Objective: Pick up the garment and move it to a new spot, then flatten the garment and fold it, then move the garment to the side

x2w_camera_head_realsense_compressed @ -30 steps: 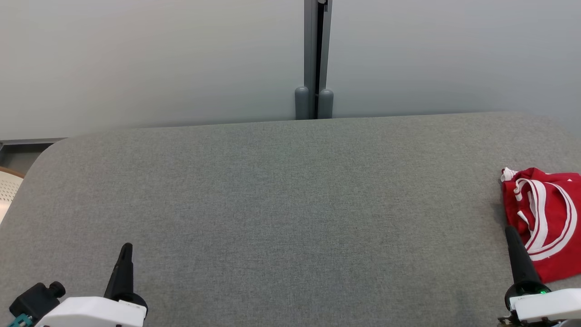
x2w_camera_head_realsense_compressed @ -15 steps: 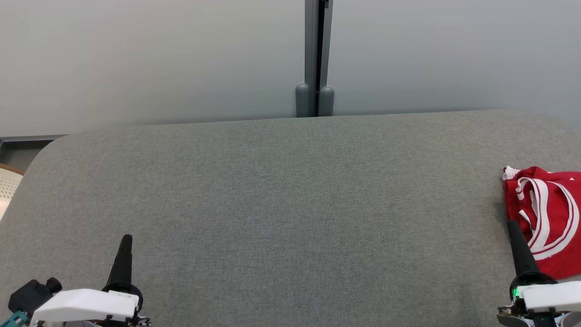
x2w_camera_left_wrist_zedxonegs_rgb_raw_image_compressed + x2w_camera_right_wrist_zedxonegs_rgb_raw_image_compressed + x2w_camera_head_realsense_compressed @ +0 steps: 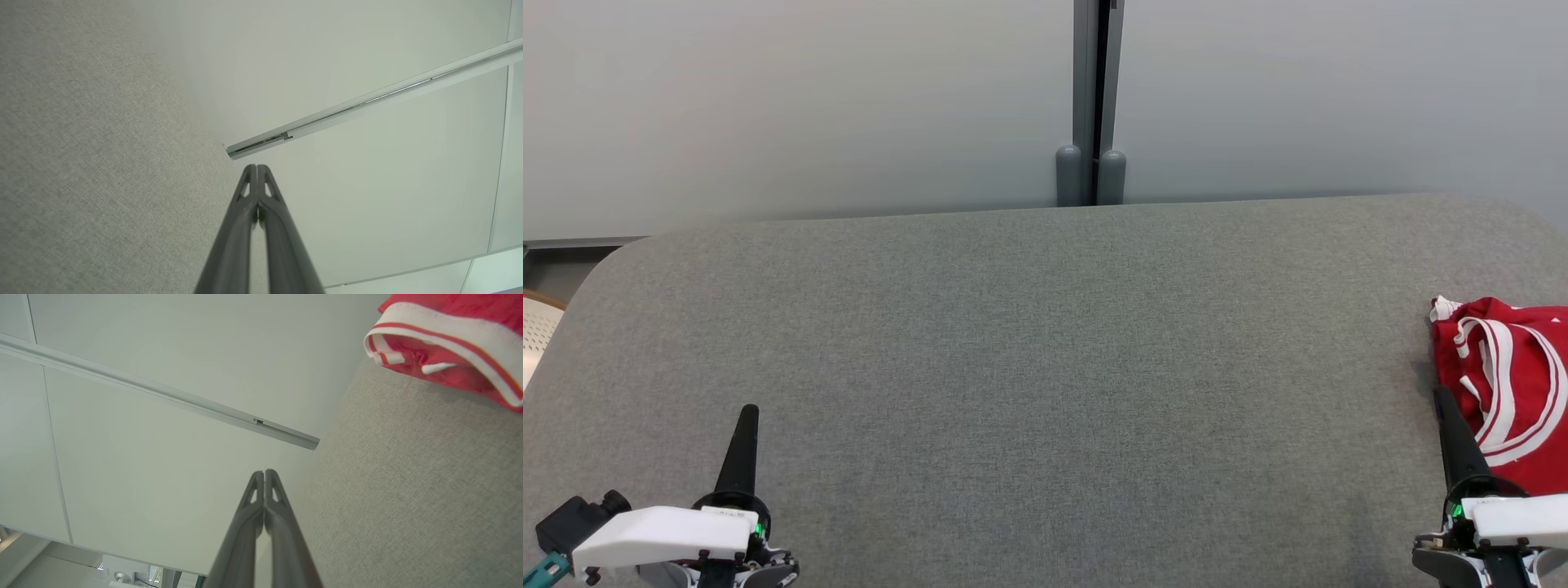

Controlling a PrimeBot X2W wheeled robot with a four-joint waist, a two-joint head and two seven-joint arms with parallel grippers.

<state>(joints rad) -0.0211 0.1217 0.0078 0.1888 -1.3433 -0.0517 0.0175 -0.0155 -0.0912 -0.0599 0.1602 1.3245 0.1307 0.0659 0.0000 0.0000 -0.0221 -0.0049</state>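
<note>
The head view takes in the whole grey fabric surface [image 3: 1045,367], with the left end effector [image 3: 748,416] at the lower left and the right end effector [image 3: 1444,404] at the lower right, both pointing toward the pale wall panels [image 3: 809,106] and the grey post [image 3: 1093,82] between them. From this view each shows as a single dark spike, so the gap between the fingers cannot be judged.

The wrist views settle it. The left end effector [image 3: 257,168] has its two fingers pressed together along their length with nothing between them, and the right end effector [image 3: 264,473] is the same, tips meeting and empty.

A small mark on the left end effector's white housing [image 3: 662,527] is too small to read. A green light [image 3: 1456,510] glows at the base of the right fingers.

The garment [image 3: 1511,384], red with white bands, lies folded in a compact bundle on the surface just to the outer right of the right end effector, cut off by that view's edge. The dark finger overlaps its near-left border there, though contact cannot be told. The right wrist view shows the garment [image 3: 449,335] ahead of and to the side of the fingertips, resting on the surface [image 3: 408,498], with bare fabric between. It lies well apart from the left end effector, whose own view shows the surface [image 3: 81,163] and a pale rail [image 3: 367,102] on the wall.
</note>
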